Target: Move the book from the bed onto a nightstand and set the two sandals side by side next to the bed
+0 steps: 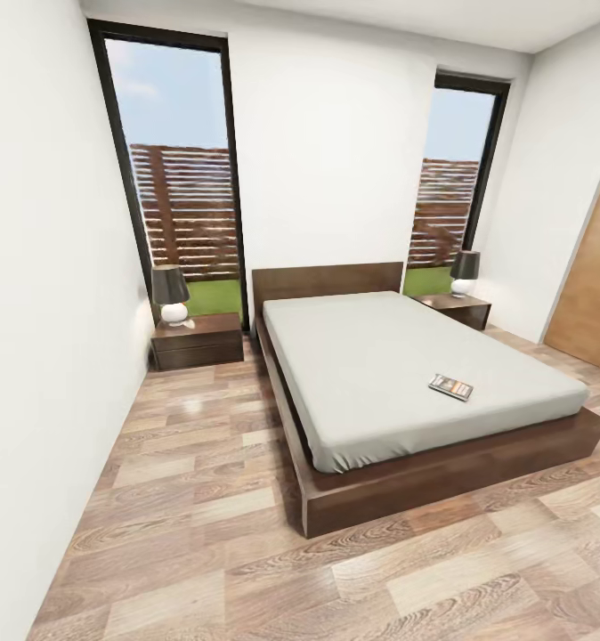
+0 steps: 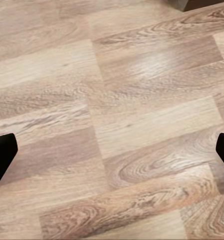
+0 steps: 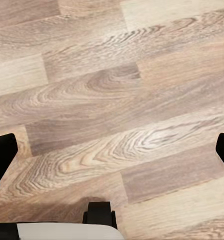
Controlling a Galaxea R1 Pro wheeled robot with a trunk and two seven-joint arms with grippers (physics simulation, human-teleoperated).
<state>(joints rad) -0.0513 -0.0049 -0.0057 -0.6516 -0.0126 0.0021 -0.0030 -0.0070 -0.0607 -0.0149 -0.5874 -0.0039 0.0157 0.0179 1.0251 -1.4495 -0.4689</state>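
The book (image 1: 450,386), a thin dark paperback, lies flat on the pale grey mattress near the foot of the bed (image 1: 442,485), toward its right side. One dark nightstand (image 1: 200,352) stands left of the headboard and another nightstand (image 1: 465,313) stands to its right. The two sandals are out of view. My left gripper (image 2: 112,155) is open above bare plank floor, its black fingertips (image 2: 1,155) at the frame's edges. My right gripper (image 3: 112,155) is open too, over floor, with nothing between its fingers.
A lamp (image 1: 171,294) sits on the left nightstand and another lamp (image 1: 465,271) on the right one. Tall windows (image 1: 180,187) flank the headboard. A wooden door (image 1: 594,294) is at the right wall. Wood floor (image 1: 193,499) runs between the bed and the left wall.
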